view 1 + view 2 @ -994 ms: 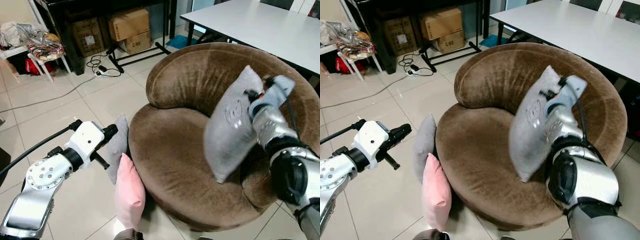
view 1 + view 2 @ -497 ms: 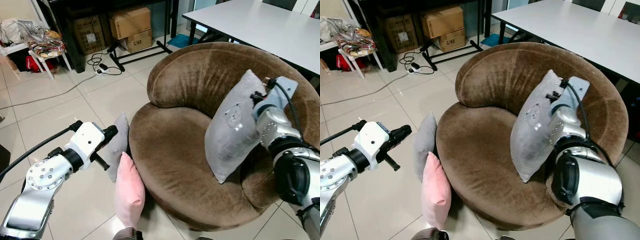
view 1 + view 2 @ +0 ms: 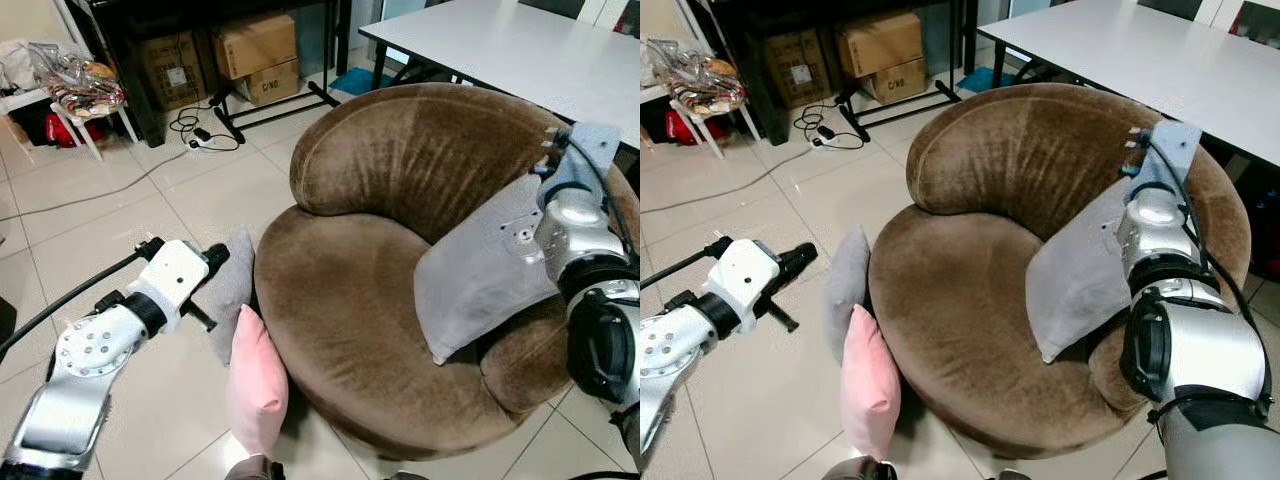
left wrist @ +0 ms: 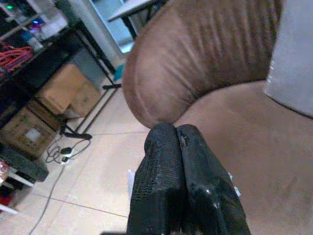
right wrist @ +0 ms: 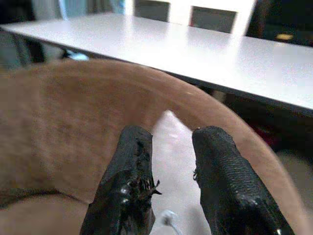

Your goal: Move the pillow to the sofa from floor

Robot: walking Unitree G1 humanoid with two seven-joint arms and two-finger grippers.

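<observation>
The sofa (image 3: pixel 350 300) seat's left half lies open; the grey pillow (image 3: pixel 480 275) blocks its right side.

Three pillows: one grey pillow (image 3: pixel 487 272) on the sofa seat, a second grey pillow (image 3: pixel 231 290) on the floor against the sofa's front, one pink pillow (image 3: pixel 257 392) on the floor just beside that one. One round brown sofa (image 3: pixel 400 170). One white counter (image 3: pixel 520 45) behind it. Three cardboard boxes under the dark shelving: one large box (image 3: pixel 256 46), one smaller box (image 3: pixel 272 82) beneath it, one dark box (image 3: pixel 173 68) alongside. One power strip (image 3: pixel 205 142) on the tiles. Two silver arms, each ending in one gripper: left gripper (image 4: pixel 182 147), right gripper (image 5: pixel 168 142).
</observation>
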